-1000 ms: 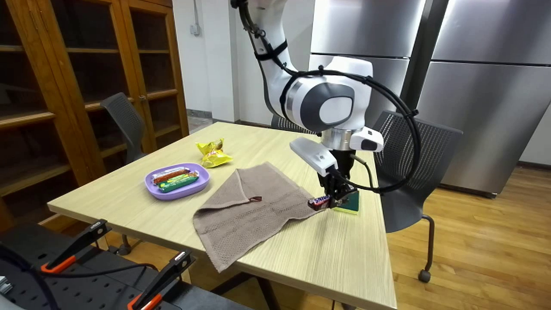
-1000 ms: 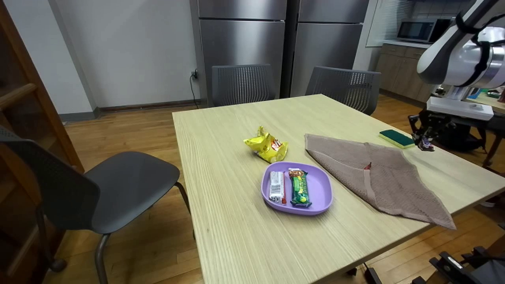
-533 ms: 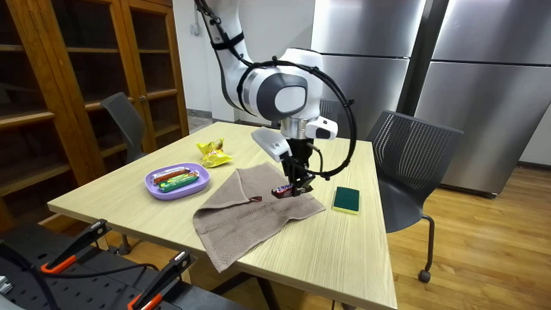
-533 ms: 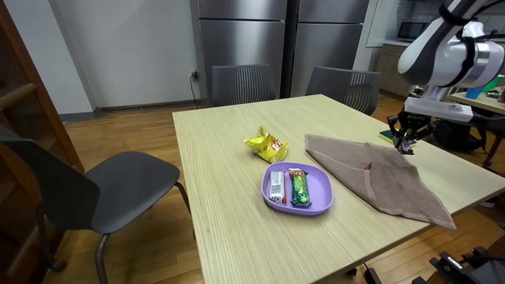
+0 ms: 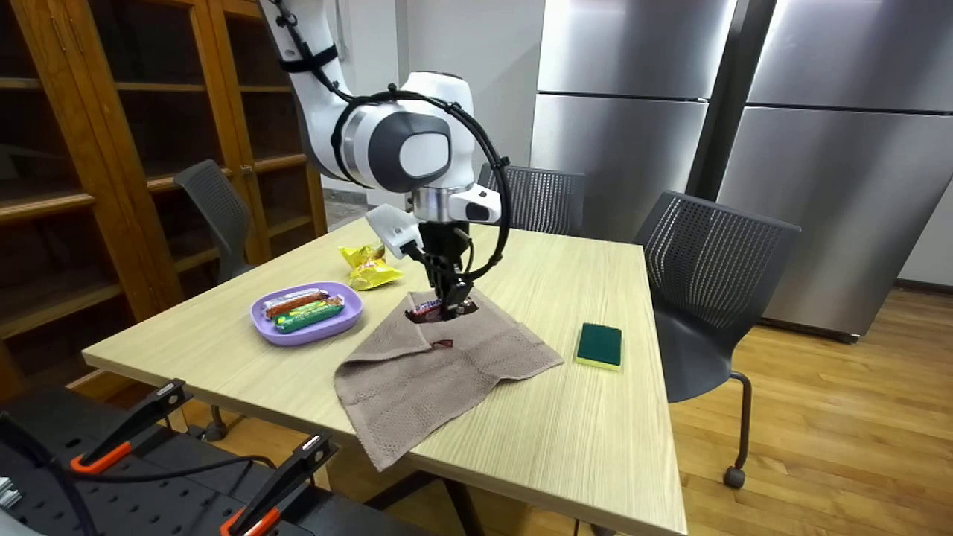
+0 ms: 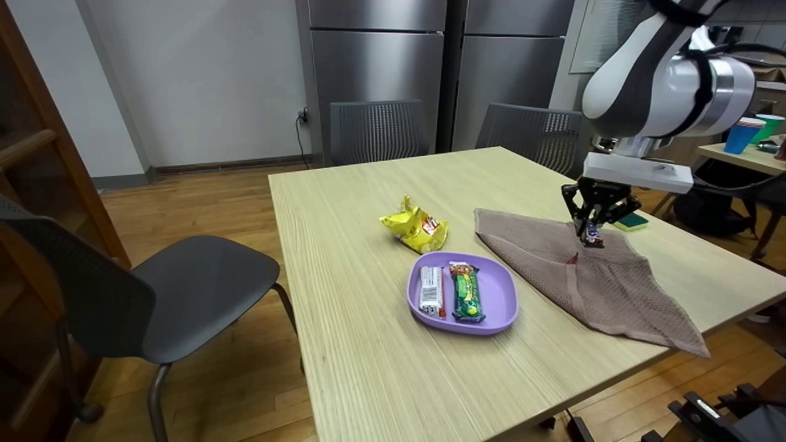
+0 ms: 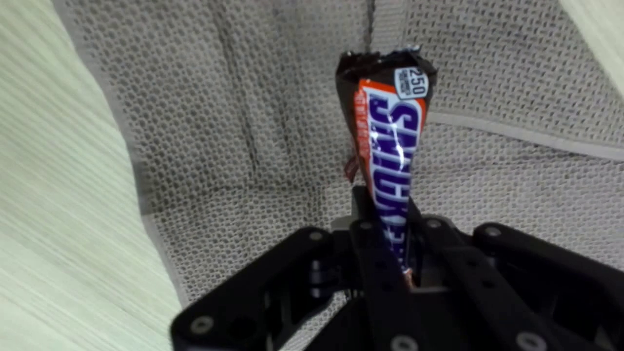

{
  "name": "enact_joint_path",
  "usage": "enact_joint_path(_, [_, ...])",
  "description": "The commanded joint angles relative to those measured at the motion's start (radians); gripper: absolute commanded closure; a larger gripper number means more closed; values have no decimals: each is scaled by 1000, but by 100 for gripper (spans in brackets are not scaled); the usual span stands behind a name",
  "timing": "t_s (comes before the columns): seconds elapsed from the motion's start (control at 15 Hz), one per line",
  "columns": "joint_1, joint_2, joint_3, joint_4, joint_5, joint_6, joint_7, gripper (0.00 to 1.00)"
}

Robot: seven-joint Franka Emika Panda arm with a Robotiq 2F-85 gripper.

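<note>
Snickers bar (image 7: 390,131), brown wrapper, lettered face up: one, held roughly level above the taupe towel (image 5: 424,394).

Gripper (image 7: 386,207), black, two-fingered: clamped across the bar's middle, a finger against each long side, the wrapper's ends sticking out beyond.

Towel, open mesh weave: spread on the pale wood-grain table (image 5: 566,461), one edge folded over, one corner hanging past the table's side.

Small red-brown piece (image 6: 572,259): at the towel's fold, close under the bar; from here I cannot tell what it is.

Scouring sponge (image 5: 599,345), green over yellow: flat, just beside a corner of the towel.

Purple tray (image 6: 502,301): across the towel from the sponge, near the fold; holds a green-wrapped bar (image 6: 466,293) and a white-and-red packet (image 6: 431,291), side by side.

Yellow chip bag (image 6: 420,227), red logo, crumpled: near the towel, on the tray's side.

Mesh-backed chairs (image 5: 722,268), dark grey, three: around the table, well apart from the towel.

Stainless refrigerators (image 5: 618,149), two: well beyond the towel, past the chairs.
</note>
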State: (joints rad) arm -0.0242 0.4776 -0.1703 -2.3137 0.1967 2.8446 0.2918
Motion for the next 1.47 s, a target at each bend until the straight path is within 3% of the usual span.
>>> enact_joint_path(0.0, [112,-60,-45,-68,-52,24,110,97])
enact_joint_path(0.87, [477,-66,-146,-94,-228,4,444,97])
enact_joint_path(1.13, [522,-58,-137,-79,-284,-13,500,97])
enact_joint_path(1.4, [516,-49,-107,-67,-292,-31,498,97])
